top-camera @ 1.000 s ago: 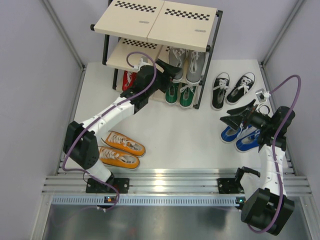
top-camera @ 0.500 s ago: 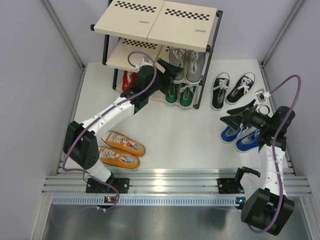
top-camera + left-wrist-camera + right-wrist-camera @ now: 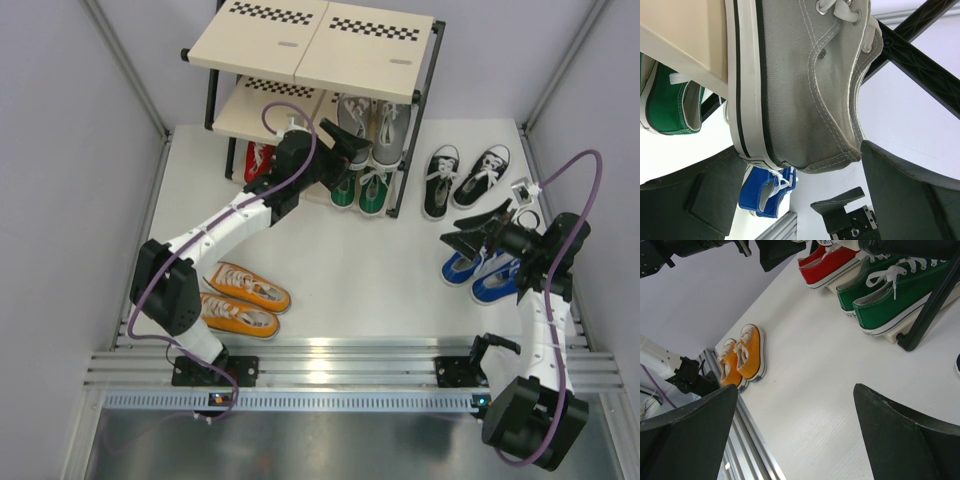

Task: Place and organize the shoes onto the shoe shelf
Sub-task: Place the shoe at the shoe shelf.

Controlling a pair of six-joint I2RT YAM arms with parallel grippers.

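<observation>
The shoe shelf [image 3: 300, 40] stands at the back. A grey pair [image 3: 392, 130] sits on its middle tier, with green [image 3: 375, 190] and red [image 3: 258, 158] shoes on the bottom tier. My left gripper [image 3: 345, 145] is at the heel of the left grey shoe [image 3: 800, 85]. It is open [image 3: 800, 190], with the fingers wide on both sides of the heel and not pressing it. Over the blue pair [image 3: 468, 266], my right gripper [image 3: 480, 235] hangs open [image 3: 800, 440] and holds nothing. On the table lie a black pair [image 3: 440, 180] and an orange pair [image 3: 245, 288].
The shelf's beige panel [image 3: 685, 45] and a black frame tube [image 3: 920, 55] are close round the left gripper. Grey side walls enclose the table. An aluminium rail [image 3: 330, 365] runs along the near edge by the arm bases.
The left jaws have spread wider round the grey shoe's heel, and the left arm has edged slightly toward the shelf. The right arm has not moved.
</observation>
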